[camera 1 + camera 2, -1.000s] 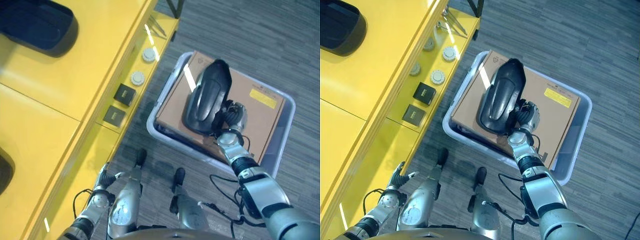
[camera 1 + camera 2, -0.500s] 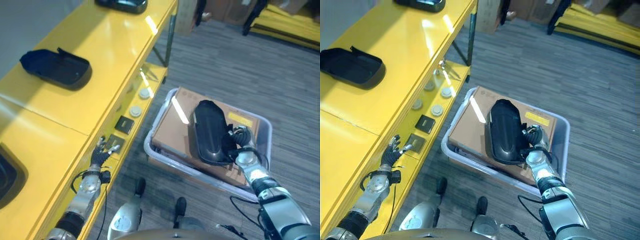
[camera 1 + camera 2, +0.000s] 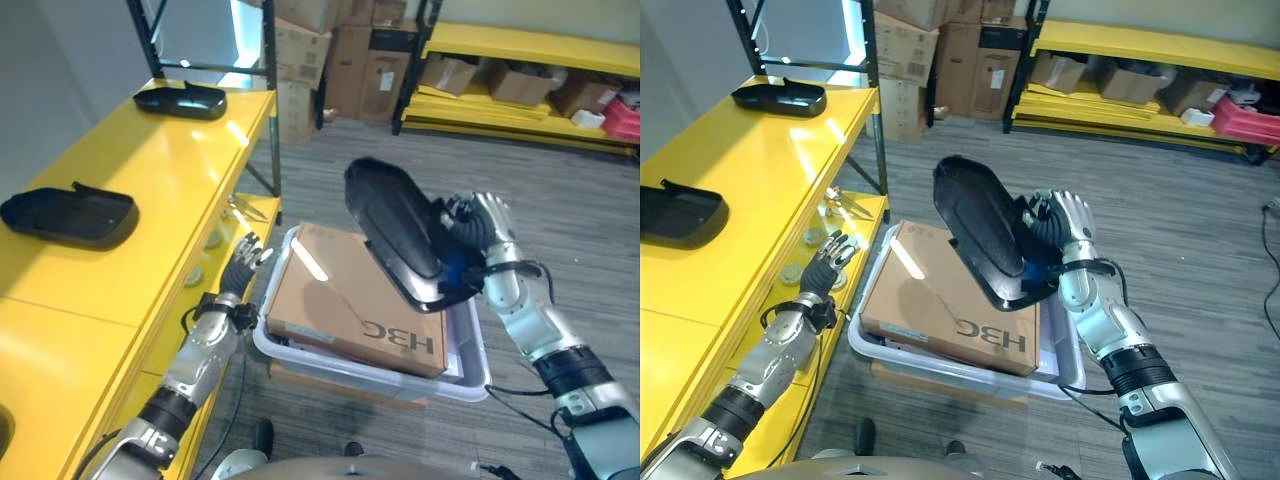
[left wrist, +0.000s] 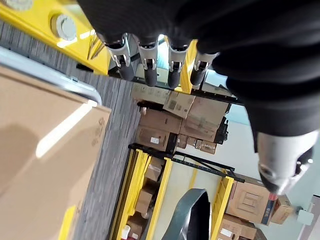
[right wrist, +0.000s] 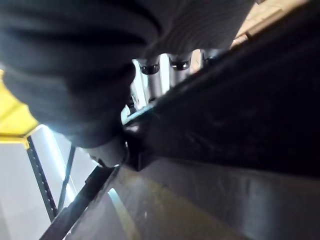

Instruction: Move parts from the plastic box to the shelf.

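A long black moulded part (image 3: 395, 235) hangs tilted in the air above the plastic box (image 3: 362, 377), with my right hand (image 3: 482, 226) shut on its right edge. In the right wrist view the part (image 5: 240, 100) lies across the fingers (image 5: 175, 62) curled over it. The clear box sits on a carton and holds a flat brown carton (image 3: 330, 300). To its left runs the yellow shelf (image 3: 150, 170), carrying three similar black parts (image 3: 70, 215) (image 3: 180, 98). My left hand (image 3: 238, 272) hovers open between the shelf's edge and the box's left rim, its fingers (image 4: 145, 65) straight.
Small round and square items (image 3: 805, 238) lie on the shelf's lower level. Stacked cardboard cartons (image 3: 340, 50) and another yellow rack (image 3: 520, 45) stand at the back. Grey floor (image 3: 1200, 250) lies to the right of the box.
The view has swung upward. My right hand has lifted the black part off the carton into the air. My left hand has risen towards the box's left rim.
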Motion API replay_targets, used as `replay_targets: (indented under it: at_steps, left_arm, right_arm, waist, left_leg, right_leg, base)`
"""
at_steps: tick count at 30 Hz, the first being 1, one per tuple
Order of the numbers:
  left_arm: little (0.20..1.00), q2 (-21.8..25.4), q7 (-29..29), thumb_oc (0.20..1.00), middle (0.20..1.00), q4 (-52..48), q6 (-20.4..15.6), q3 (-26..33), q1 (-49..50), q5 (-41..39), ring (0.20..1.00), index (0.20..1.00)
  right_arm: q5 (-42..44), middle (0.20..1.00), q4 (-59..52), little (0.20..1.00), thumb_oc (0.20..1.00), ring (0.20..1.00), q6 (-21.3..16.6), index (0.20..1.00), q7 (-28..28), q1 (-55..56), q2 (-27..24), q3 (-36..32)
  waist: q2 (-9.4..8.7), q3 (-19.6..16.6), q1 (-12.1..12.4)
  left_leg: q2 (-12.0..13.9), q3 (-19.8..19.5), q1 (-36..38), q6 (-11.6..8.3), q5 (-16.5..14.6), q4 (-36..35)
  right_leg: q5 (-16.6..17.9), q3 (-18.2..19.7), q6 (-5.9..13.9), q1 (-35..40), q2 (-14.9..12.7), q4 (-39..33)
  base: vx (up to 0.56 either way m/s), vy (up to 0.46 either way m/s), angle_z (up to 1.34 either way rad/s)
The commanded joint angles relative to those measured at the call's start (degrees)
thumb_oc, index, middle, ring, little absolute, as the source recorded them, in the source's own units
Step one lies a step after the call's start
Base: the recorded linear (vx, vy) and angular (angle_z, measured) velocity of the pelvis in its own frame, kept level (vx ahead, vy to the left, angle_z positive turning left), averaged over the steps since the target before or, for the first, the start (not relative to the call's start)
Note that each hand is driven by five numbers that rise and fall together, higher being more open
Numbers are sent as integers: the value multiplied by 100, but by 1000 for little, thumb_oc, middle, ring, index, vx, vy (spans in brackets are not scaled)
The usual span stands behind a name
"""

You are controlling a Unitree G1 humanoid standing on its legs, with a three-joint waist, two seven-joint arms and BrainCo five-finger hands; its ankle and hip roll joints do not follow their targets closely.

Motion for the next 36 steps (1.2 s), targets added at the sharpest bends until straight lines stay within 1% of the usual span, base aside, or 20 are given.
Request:
replay_targets:
  at_steps: [1, 3, 5, 8, 15, 16, 19, 20, 22, 28, 29, 30, 33, 34, 36]
  left_arm:
    - [1000, -10, -138, 1000, 1000, 0, -147, -195, -447, -627, 1000, 1000]
    - [1000, -57, -124, 1000, 1000, -17, -96, -287, -570, -616, 1000, 1000]
    - [1000, -194, -77, 1000, 1000, 86, -83, -424, -716, -660, 1000, 1000]
    - [1000, -250, -138, 1000, 1000, 57, -58, -537, -782, -717, 1000, 1000]
    - [1000, -370, -349, 1000, 1000, 9, -20, -991, -1154, -711, 1000, 1000]
    - [1000, -370, -349, 1000, 1000, 9, -20, -987, -1155, -711, 1000, 1000]
    - [1000, -347, -438, 1000, 1000, -5, 3, -1166, -1279, -650, 1000, 1000]
    - [1000, -347, -438, 1000, 1000, -5, 3, -1164, -1279, -650, 1000, 1000]
    - [1000, -322, -443, 1000, 1000, -7, 24, -1216, -1322, -623, 1000, 1000]
    - [1000, -288, -475, 1000, 1000, 65, 64, -1281, -1301, -532, 1000, 1000]
    - [715, -285, -493, 715, 715, 65, 77, -1305, -1300, -481, 715, 715]
    - [200, -276, -511, 200, 200, 75, 74, -1317, -1304, -317, 200, 200]
    - [200, -265, -469, 200, 200, 69, 20, -1262, -1309, -176, 200, 200]
    - [200, -279, -341, 200, 200, 17, -71, -1100, -1262, 1, 200, 200]
    - [200, -284, -299, 200, 200, -35, -103, -1031, -1244, 57, 200, 200]
  right_arm:
    - [-294, 200, -283, 200, 200, 200, -252, 200, -212, -197, -332, -208]
    - [-270, 200, -551, 200, 200, 200, -307, 200, -142, -186, -287, -187]
    - [-209, 200, -641, 200, 200, 200, -347, 200, -97, -211, -212, -61]
    - [-195, 200, -659, 200, 200, 200, -376, 200, -49, -312, -149, 95]
    - [-119, 200, -410, 200, 200, 200, -553, 200, 258, -998, -29, 998]
    - [-118, 200, -404, 200, 200, 200, -555, 200, 255, -1006, -28, 1004]
    - [-86, 200, -321, 200, 200, 200, -633, 200, 420, -1389, 25, 1465]
    - [-86, 200, -319, 200, 200, 200, -634, 200, 419, -1393, 26, 1468]
    - [-110, 200, -326, 200, 200, 200, -645, 200, 544, -1622, 105, 1733]
    - [-24, 200, -392, 200, 200, 200, -720, 200, 728, -1822, 344, 2086]
    - [27, 200, -425, 200, 200, 200, -746, 200, 773, -1835, 406, 2152]
    - [109, 200, -450, 200, 200, 200, -798, 200, 826, -1857, 475, 2217]
    - [209, 200, -577, 200, 200, 200, -855, 200, 922, -1857, 529, 2271]
    - [383, 200, -861, 200, 200, 200, -936, 200, 1054, -1660, 598, 2252]
    - [416, 200, -958, 200, 200, 200, -966, 200, 1097, -1556, 622, 2242]
  waist:
    - [-78, -487, 235]
    - [-79, -516, 204]
    - [-74, -547, 182]
    - [-73, -565, 174]
    - [-70, -589, 186]
    - [-68, -587, 183]
    - [-61, -591, 196]
    - [-60, -590, 194]
    - [-67, -594, 213]
    - [-79, -594, 243]
    - [-79, -594, 255]
    - [-84, -594, 263]
    - [-91, -601, 270]
    - [-109, -594, 284]
    - [-115, -588, 290]
  left_leg:
    - [527, 76, 153, -238, -675, 211]
    - [552, 103, 198, -244, -686, 199]
    - [564, 125, 229, -251, -687, 190]
    - [572, 123, 237, -253, -681, 184]
    - [564, 117, 244, -255, -676, 175]
    - [564, 117, 245, -255, -676, 175]
    - [540, 105, 224, -249, -674, 184]
    - [540, 105, 223, -249, -674, 184]
    - [517, 91, 217, -232, -673, 190]
    - [471, 81, 196, -211, -681, 219]
    - [478, 86, 232, -213, -718, 205]
    - [475, 85, 228, -210, -718, 210]
    - [458, 79, 181, -203, -679, 224]
    - [442, 76, 161, -200, -680, 232]
    - [439, 73, 156, -199, -678, 231]
  right_leg:
    - [-399, 132, 268, -229, -297, 282]
    - [-414, 156, 258, -199, -283, 273]
    - [-424, 165, 245, -171, -267, 267]
    - [-430, 160, 237, -154, -256, 264]
    - [-413, 153, 238, -134, -257, 255]
    - [-412, 153, 238, -133, -257, 255]
    - [-391, 149, 243, -148, -276, 251]
    - [-391, 148, 243, -148, -276, 251]
    - [-371, 139, 250, -142, -295, 255]
    - [-368, 114, 254, -141, -328, 290]
    - [-400, 108, 252, -110, -324, 287]
    - [-401, 110, 251, -113, -329, 293]
    - [-369, 111, 253, -153, -341, 302]
    - [-366, 96, 253, -162, -351, 305]
    - [-367, 86, 252, -165, -353, 306]
  base:
    - [9, -29, -6]
    - [3, -13, -5]
    - [-1, -9, -5]
    - [-2, -7, -9]
    - [-2, 0, -1]
    - [0, 0, 0]
    - [0, 0, 0]
    - [0, 0, 0]
    - [-13, 18, 5]
    - [-7, 12, 3]
    - [0, 0, 0]
    - [0, 0, 0]
    - [0, 0, 0]
    - [0, 0, 0]
    - [0, 0, 0]
